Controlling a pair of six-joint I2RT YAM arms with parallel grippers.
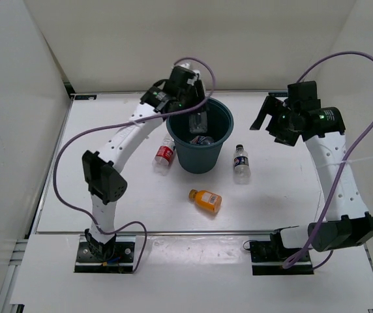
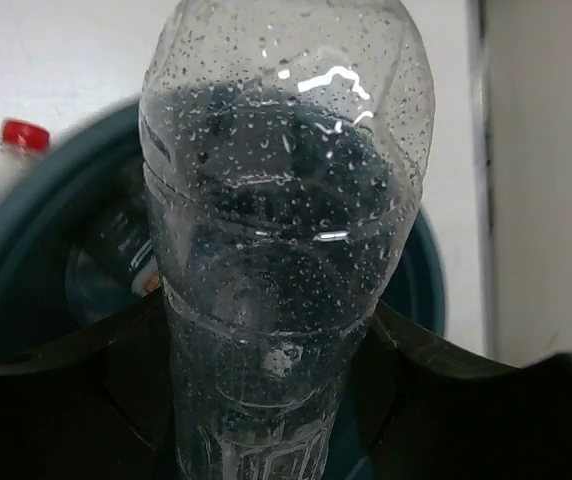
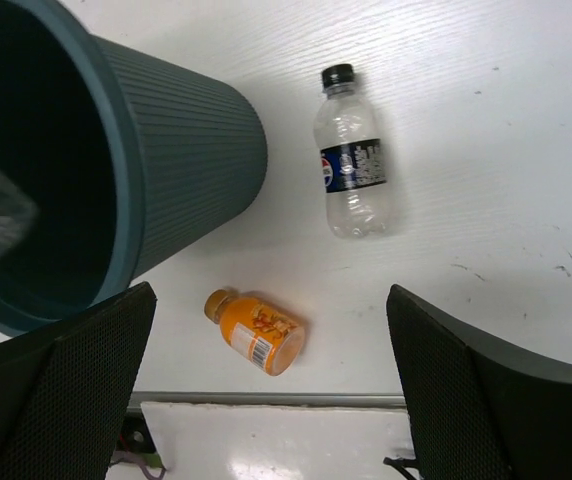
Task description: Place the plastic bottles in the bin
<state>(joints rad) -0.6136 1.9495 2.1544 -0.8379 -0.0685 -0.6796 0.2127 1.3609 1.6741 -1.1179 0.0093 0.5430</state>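
Over the mouth of the bin (image 1: 201, 158), my left gripper (image 2: 266, 410) pinches a plain clear bottle (image 2: 281, 200), long axis running toward 6 o'clock from the jaws, rim directly below. My right gripper (image 3: 271, 400) hangs spread at the bin's 3 o'clock.

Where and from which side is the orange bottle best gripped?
I would grip the orange bottle across its body's middle, from straight above. It lies on its side, apart from the bin, so both long sides are free.

left gripper (image 1: 196, 114) clamped, arm reaching forward — right gripper (image 1: 267, 117) spread wide, hovering.
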